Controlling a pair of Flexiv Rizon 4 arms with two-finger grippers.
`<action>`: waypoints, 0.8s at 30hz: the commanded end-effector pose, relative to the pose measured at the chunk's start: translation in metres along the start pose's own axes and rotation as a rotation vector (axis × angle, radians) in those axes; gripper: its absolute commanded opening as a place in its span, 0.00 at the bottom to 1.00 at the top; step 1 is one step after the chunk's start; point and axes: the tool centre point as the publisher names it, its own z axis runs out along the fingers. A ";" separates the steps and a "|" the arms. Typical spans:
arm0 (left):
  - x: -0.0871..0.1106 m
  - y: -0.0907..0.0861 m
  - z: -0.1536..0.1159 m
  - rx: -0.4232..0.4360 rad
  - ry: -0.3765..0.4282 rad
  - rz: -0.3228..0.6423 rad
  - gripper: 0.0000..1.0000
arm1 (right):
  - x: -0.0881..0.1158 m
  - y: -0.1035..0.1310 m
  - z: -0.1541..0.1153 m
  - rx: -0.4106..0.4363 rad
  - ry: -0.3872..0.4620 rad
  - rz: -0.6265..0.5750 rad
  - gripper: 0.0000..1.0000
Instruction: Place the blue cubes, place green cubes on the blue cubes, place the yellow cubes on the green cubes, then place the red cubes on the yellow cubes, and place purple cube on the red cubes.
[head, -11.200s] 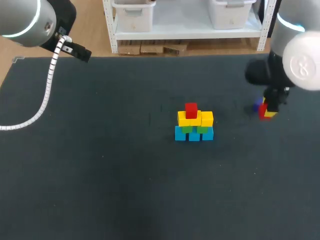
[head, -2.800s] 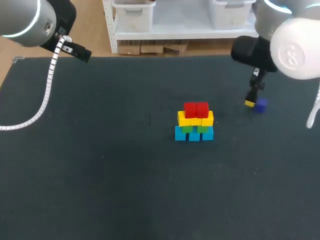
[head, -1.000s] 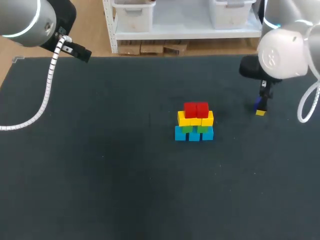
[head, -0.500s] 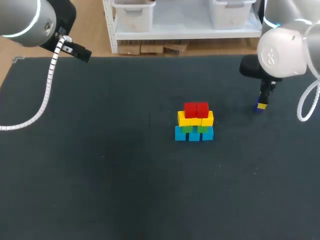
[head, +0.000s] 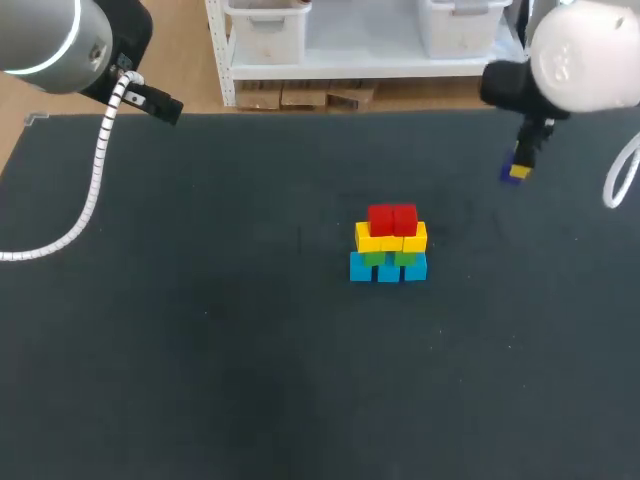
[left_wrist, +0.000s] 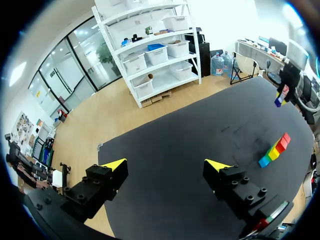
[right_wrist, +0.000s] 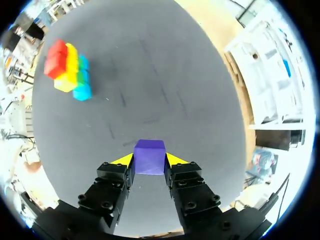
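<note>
Dark matte table (head: 200, 350) bears cube stack (head: 389, 245): blue bottom row (head: 388, 269), then green (head: 375, 258), yellow (head: 390, 238), two red (head: 392, 219) on top. Long axis level; rows narrow upward.

Left gripper (left_wrist: 166, 163) well apart from stack, fingers spread, empty.

Right gripper (right_wrist: 149, 161) raised, well apart from stack, clenched on purple cube (right_wrist: 149, 154). Cube smooth, sharp-edged, faces square to fingers.

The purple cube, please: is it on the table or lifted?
Lifted: right pincer holds the purple cube clear above the table.
</note>
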 end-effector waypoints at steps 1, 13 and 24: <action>0.000 0.001 0.000 0.004 -0.001 0.001 1.00 | -0.007 0.028 -0.041 0.059 0.001 -0.047 0.00; 0.000 0.001 0.000 0.004 -0.001 0.001 1.00 | -0.065 0.061 -0.090 0.077 -0.011 -0.268 0.00; 0.000 0.001 0.000 0.004 -0.001 0.001 1.00 | -0.099 0.113 -0.086 0.045 -0.005 -0.413 0.00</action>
